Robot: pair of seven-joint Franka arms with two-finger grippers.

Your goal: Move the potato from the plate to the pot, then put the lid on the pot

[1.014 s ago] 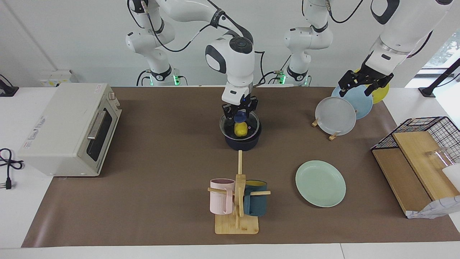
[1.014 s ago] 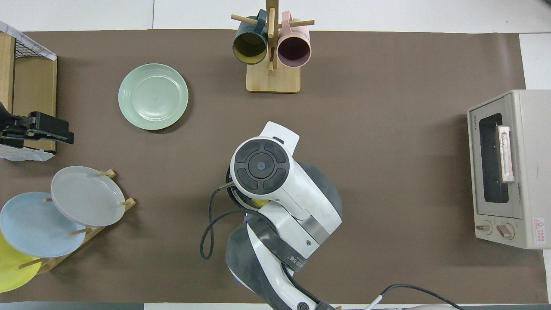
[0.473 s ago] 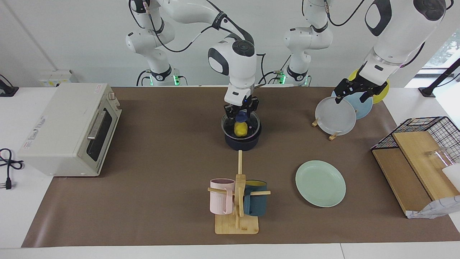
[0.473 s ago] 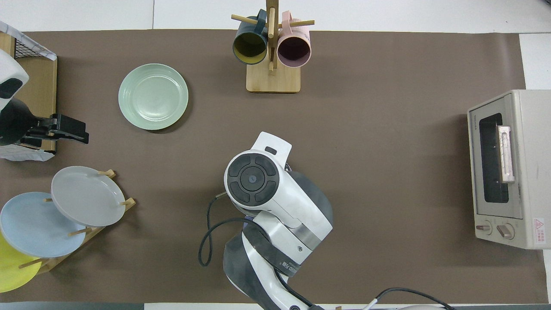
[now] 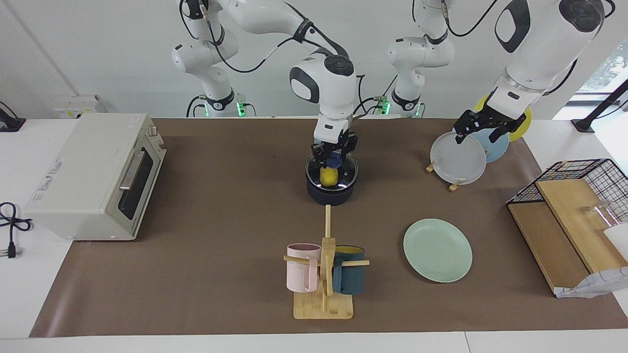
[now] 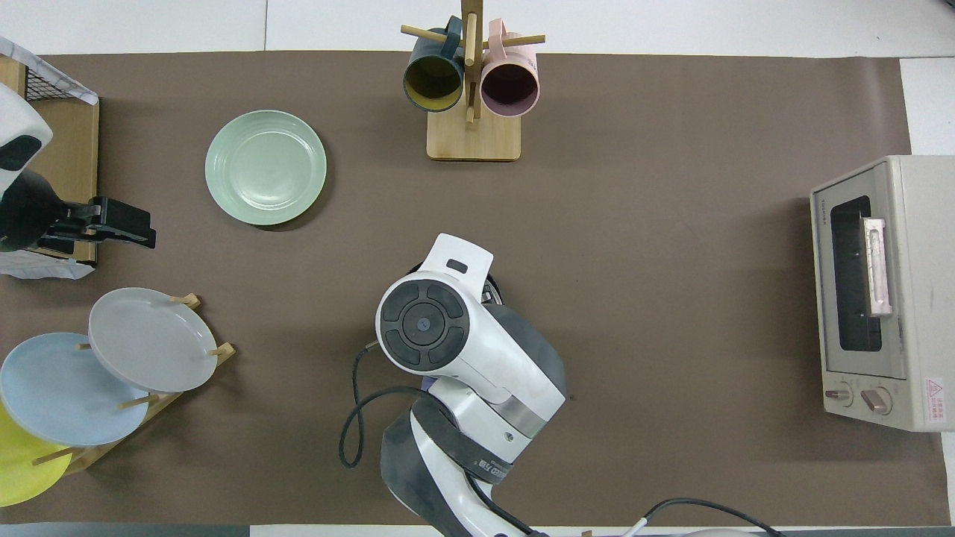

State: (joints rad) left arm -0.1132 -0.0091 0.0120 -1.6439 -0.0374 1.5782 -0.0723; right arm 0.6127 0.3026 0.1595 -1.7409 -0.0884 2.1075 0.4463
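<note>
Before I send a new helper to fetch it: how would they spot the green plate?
Start at the wooden mug stand at the table edge farthest from the robots. Beside it, toward the left arm's end, the plate lies flat on the brown mat. It is pale mint green, unlike the grey, blue and yellow plates standing upright in a rack.

Toaster oven point(image 5: 93, 176) at right arm's end of tabletop point(image 5: 221, 220). Mug rack point(image 5: 324, 274) holds pink mug point(image 5: 301, 267) and teal mug point(image 5: 349, 276). Plate rack point(image 6: 149, 403) holds grey plate point(image 5: 457, 158), blue plate point(image 6: 60, 388), yellow plate point(image 6: 19, 466). Wire basket point(image 5: 584, 181) at left arm's end.
</note>
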